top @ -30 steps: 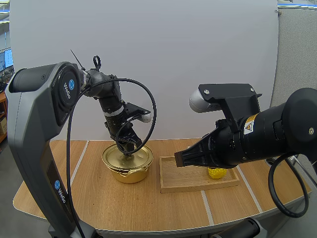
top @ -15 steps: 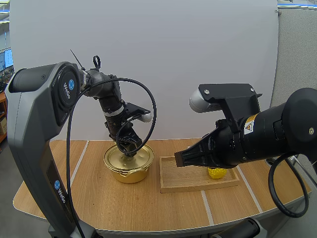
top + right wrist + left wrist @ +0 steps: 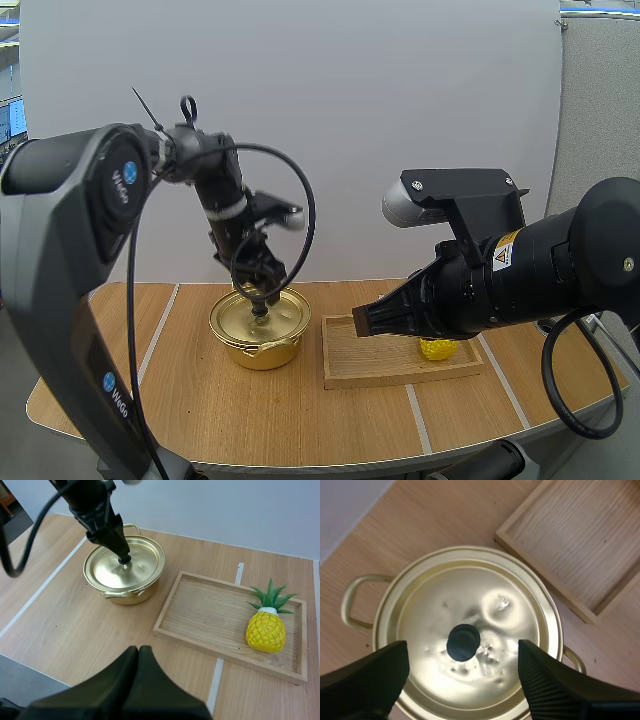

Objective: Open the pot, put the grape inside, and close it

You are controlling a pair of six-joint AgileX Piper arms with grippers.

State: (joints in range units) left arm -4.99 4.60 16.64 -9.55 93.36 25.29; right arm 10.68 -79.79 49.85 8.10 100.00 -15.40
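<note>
Jaws first: your left jaws stand apart, straddling the black knob [image 3: 463, 642] of the lid [image 3: 520, 605], which sits closed on the gold pot [image 3: 258, 350]. They do not touch the knob. Your right jaws lie together as one dark wedge, held above the near part of the counter [image 3: 75, 625]. Just right of the pot lies the wooden tray [image 3: 210, 615], and a yellow toy pineapple [image 3: 266, 630] rests at its right end.
</note>
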